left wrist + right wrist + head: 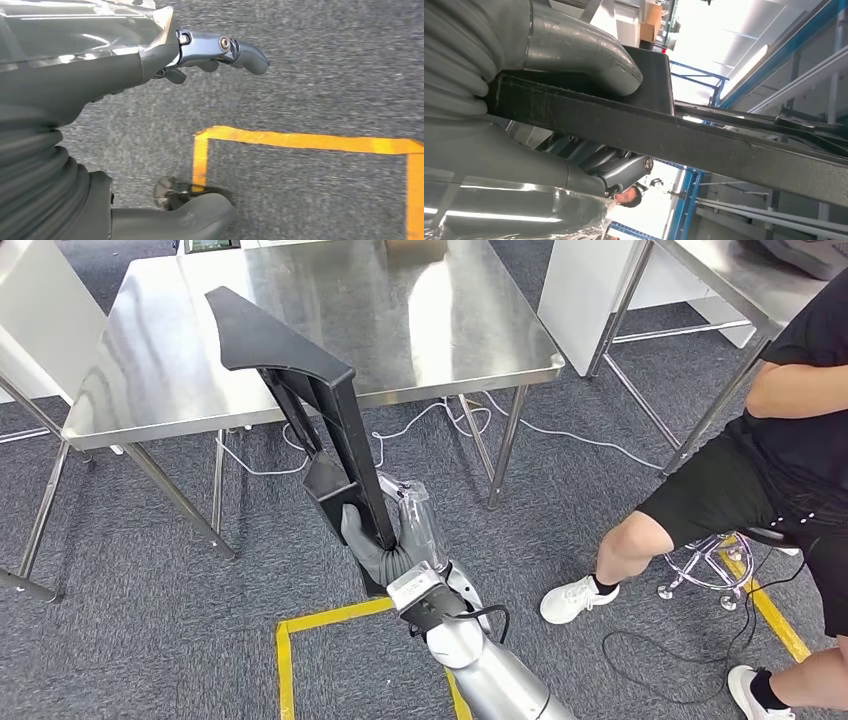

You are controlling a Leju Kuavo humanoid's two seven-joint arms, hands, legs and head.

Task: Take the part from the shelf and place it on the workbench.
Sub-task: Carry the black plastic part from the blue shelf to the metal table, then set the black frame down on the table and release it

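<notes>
Right robot hand (385, 540) grasping black part (300, 390), carried toward counter (150, 390) at 12 o'clock; left robot hand (150, 55) released; next: reach forward, lower onto steel.

Lighting: bright, even, from overhead. Steel surface (330, 350): broad white glare patches. Carpet (310, 75) in left wrist view: smeared by motion blur. Right wrist view: windows blown out white; near black part (674, 135) soft, grainy.
</notes>
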